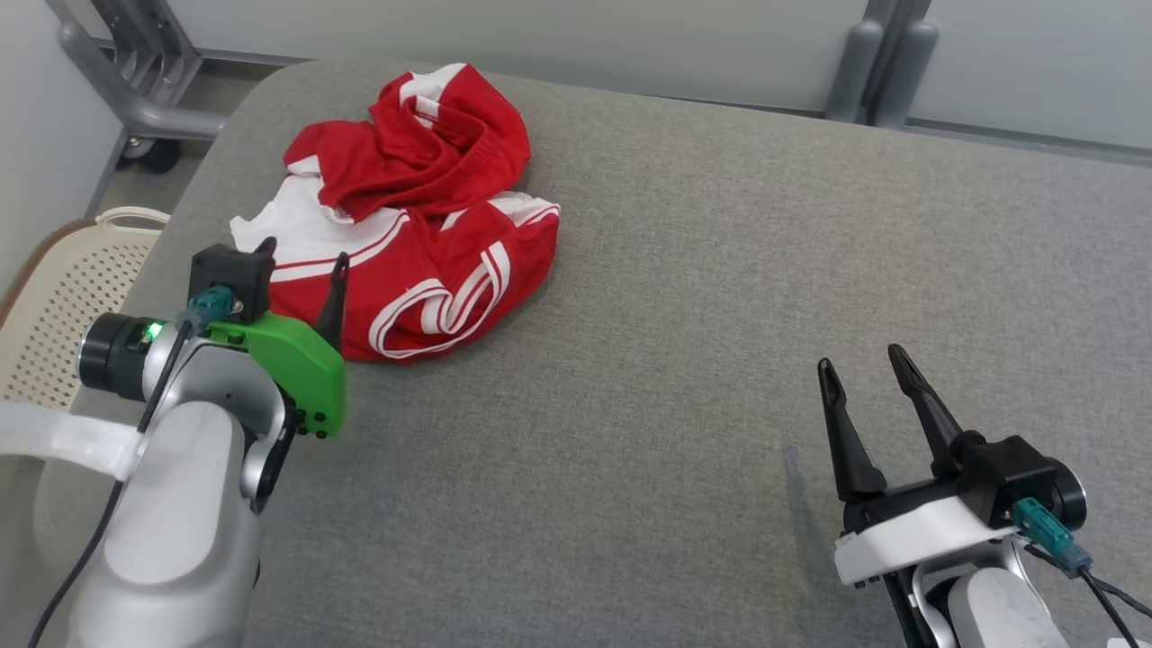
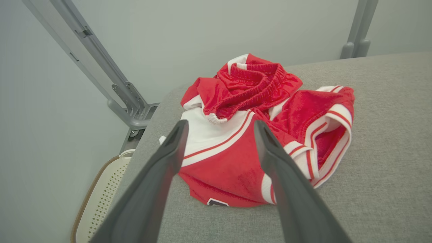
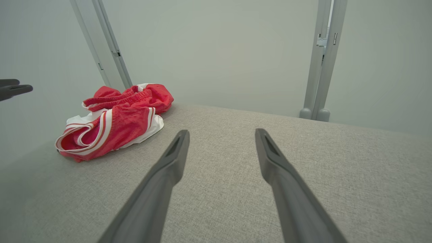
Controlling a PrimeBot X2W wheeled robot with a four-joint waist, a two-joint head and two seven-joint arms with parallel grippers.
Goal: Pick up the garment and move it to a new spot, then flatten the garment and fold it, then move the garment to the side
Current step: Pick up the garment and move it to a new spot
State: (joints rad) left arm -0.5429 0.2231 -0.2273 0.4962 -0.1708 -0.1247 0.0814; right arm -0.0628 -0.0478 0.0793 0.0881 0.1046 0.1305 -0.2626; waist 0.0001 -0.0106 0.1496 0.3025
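At the far left, a cream perforated plastic basket (image 1: pixel 49 297) with a brown rim sits below the edge of the grey woven-fabric padded table (image 1: pixel 702 297), whose corner is rounded.

The left gripper (image 1: pixel 304 254), two long dark tapered fingers on a glossy green plastic mount at the end of a smooth silver forearm, reaches toward the far left part of the table. Its fingers are spread wide with nothing between them. The tips stand at the near left edge of the garment, and it is unclear whether they touch the cloth.

The red and white sports garment (image 1: pixel 423 225) lies in a crumpled heap on the far left part of the table, near the rounded corner. Its fabric is shiny and finely textured. A ruched red elastic waistband curls on top, white panels carry thin red stripes, and a leg opening trimmed in white bands gapes toward the right.

Well apart from it, the right gripper (image 1: pixel 859 360), on a white mount, hovers over bare fabric at the near right. Its dark fingers are spread and empty.
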